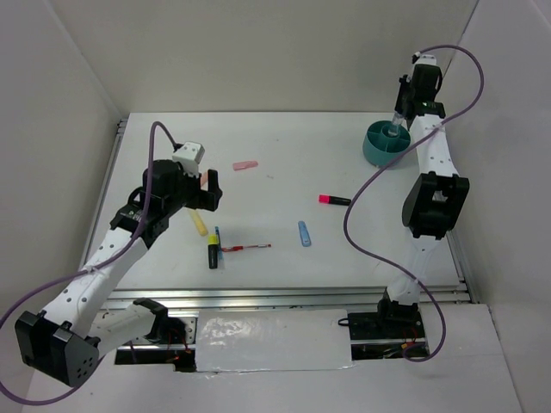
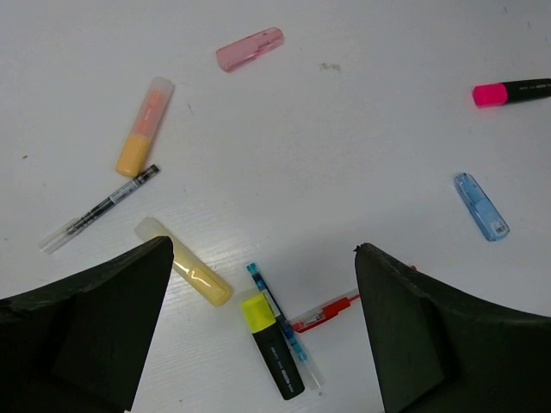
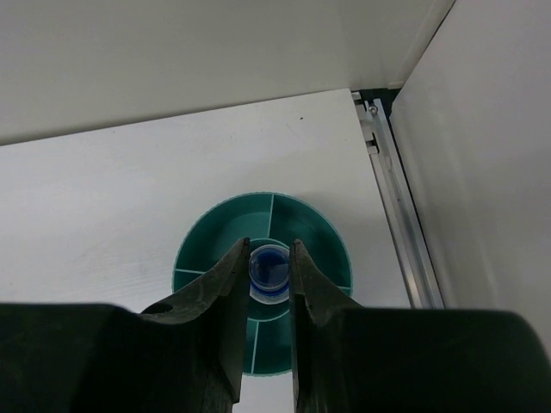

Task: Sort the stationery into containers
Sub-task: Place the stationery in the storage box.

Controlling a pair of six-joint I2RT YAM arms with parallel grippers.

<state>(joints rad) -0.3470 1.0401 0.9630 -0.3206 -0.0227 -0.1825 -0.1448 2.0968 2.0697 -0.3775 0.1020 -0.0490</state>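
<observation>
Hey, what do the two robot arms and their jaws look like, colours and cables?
The left arm and right arm share white link shells, black joint housings and small dark dots along the white links. A loose purple cable runs along each. The jaws are black, thick, wedge-shaped.

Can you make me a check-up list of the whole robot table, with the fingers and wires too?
Surface: white table, a few tiny marks.
Job's things: teal organiser at the far right; nine pieces loose on the table, among them a pink-black highlighter, an orange highlighter and a yellow-black highlighter.
Clutter: nothing seen.
Grippers: left gripper open, fingers wide apart above the loose pieces; right gripper shut on a blue-capped pen over the organiser's middle.
Cables: purple left cable and right cable loop along the arms.
Surroundings: white walls on three sides; metal rail at the table's right edge.
</observation>
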